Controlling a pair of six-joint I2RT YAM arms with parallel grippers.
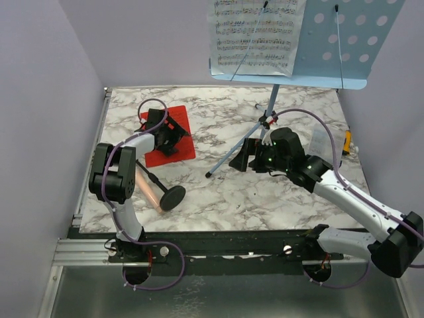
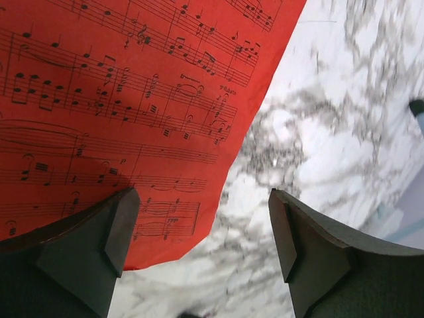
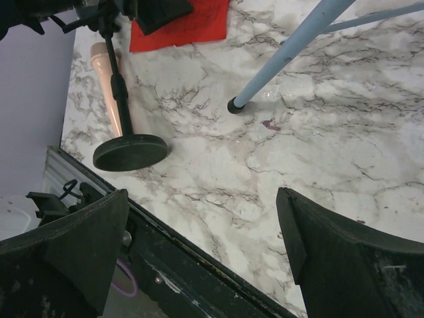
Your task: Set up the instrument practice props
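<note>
I see a marble-veined bench between lavender walls, with a clear box at 3 o'clock. The music stand is upright at 1 o'clock and holds the white sheet music. The microphone lies toppled at 8 o'clock, its pole pointing to 10. My left tool is spread over the red sheet at 10 o'clock. My right tool is spread and empty.

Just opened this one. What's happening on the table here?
Setup is partway. The light blue music stand stands upright at the back with white sheet music on its desk. The left tool is open over the edge of the red sheet music, which lies flat on the marble table; it holds nothing. The microphone on its round-based stand lies tipped over near the table's front left. The right tool is open and empty, held well above the table by the tripod legs.
</note>
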